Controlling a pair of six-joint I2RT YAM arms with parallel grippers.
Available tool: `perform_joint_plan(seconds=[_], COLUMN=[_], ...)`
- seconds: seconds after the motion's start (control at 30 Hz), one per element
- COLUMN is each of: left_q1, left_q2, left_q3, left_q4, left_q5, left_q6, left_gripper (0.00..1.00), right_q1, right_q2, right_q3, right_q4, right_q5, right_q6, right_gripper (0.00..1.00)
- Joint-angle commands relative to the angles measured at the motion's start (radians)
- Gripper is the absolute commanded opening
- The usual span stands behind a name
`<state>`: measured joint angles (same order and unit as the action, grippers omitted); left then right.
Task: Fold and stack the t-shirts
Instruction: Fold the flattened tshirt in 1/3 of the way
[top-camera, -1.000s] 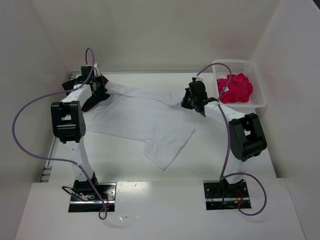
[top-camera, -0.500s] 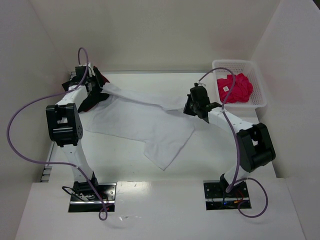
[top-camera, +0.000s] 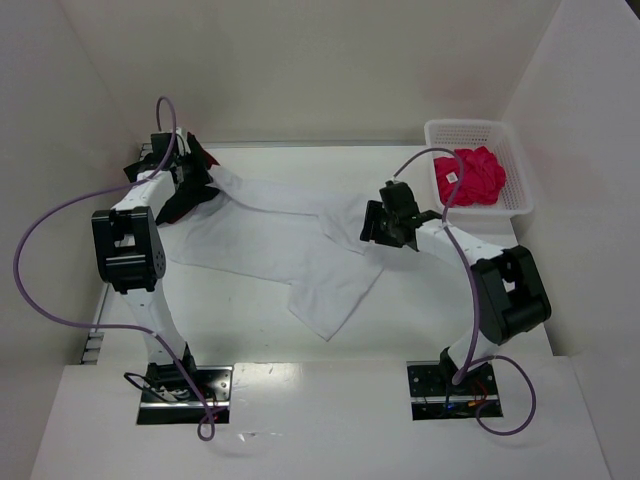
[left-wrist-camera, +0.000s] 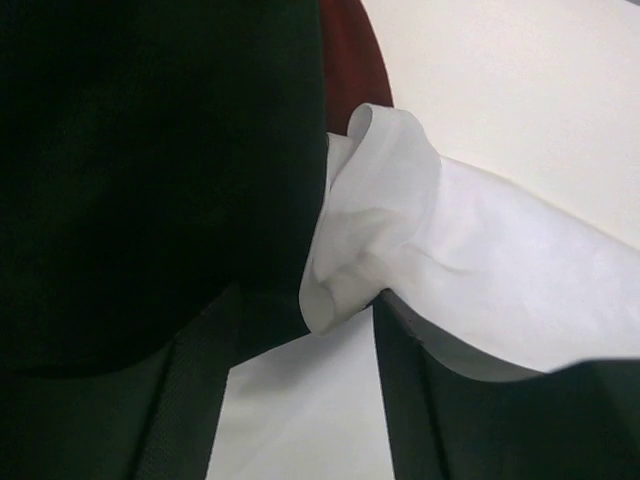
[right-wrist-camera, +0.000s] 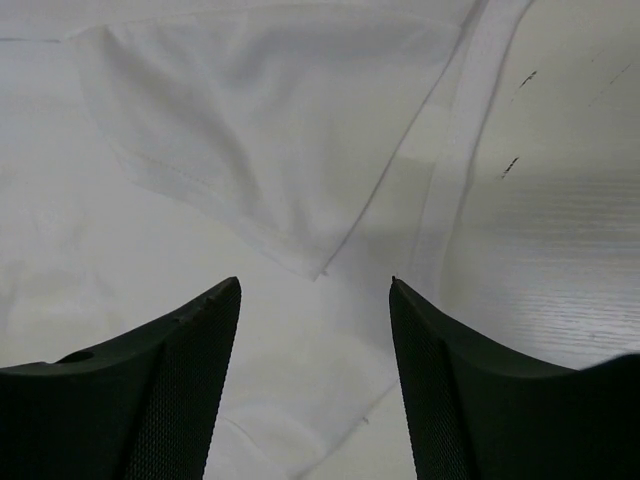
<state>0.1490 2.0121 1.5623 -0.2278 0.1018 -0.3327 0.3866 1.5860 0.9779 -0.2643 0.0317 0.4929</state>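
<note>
1. Across the middle of the table (top-camera: 420, 320), a white t-shirt (top-camera: 280, 240) lies spread out and rumpled between the two arms, with one flap trailing toward the near edge.
2. At the far left corner, the left gripper (left-wrist-camera: 308, 300) hangs with its jaws spread. A bunched corner of the white t-shirt sits just off its fingertips and is not pinched between them. Whether the cloth touches a finger cannot be told.
3. Beside that bunched corner, the left wrist view shows a black t-shirt (left-wrist-camera: 150, 170) filling the left of the frame, with a strip of a dark red t-shirt (left-wrist-camera: 352, 70) at its far edge.
4. On the right side, the right gripper (right-wrist-camera: 313, 282) hovers over the white t-shirt's right edge. Its fingers are wide apart and hold nothing, and the cloth, a hemmed flap among it, lies flat beneath them.
5. By the far right wall, a bright pink-red t-shirt (top-camera: 472, 175) sits crumpled inside a white lattice basket (top-camera: 466, 124), well apart from both grippers.
</note>
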Motion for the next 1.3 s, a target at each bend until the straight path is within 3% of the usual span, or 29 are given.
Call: perform_joint_plan(seconds=[0.0,0.1,0.2,0.4,0.5,0.77,0.97,1.27], left_q1=[0.003,0.003,0.003,0.003,0.003,0.003,0.003,0.003], left_q2=[-0.053,-0.087,-0.141,-0.248,-0.271,-0.302,-0.311,-0.345], left_q3=[0.038,0.047,0.059,0.039,0.039,0.019,0.019,0.010], left_q4=[0.023,0.024,0.033,0.044,0.033,0.046,0.051,0.042], left_q5=[0.022,0.033,-0.034,-0.296,-0.283,-0.134,-0.112,-0.062], left_q6=[-0.012,-0.012,-0.037,-0.085,-0.076,-0.062,-0.071,-0.068], left_gripper=[0.66,0.72,0.80,0.94,1.00,1.00,1.00,1.00], right_q1=[-0.002,-0.026,-0.028,-0.028,-0.028,-0.028,-0.028,-0.069], right_q2=[-0.041,-0.016,0.085,0.248,0.335,0.441,0.528,0.537], right_q3=[0.090,0.138,0.231,0.350,0.395,0.473,0.559,0.532], right_q4=[0.005,0.064,0.066,0.088,0.057,-0.037,-0.130,-0.177], right_q5=[0.039,0.053,0.064,0.057,0.057,0.057,0.085,0.090], right_q6=[-0.020,-0.028,-0.037,-0.056,-0.059,-0.059,-0.079,-0.070], right_gripper=[0.68,0.65,0.52,0.18,0.05,0.00,0.00,0.00])
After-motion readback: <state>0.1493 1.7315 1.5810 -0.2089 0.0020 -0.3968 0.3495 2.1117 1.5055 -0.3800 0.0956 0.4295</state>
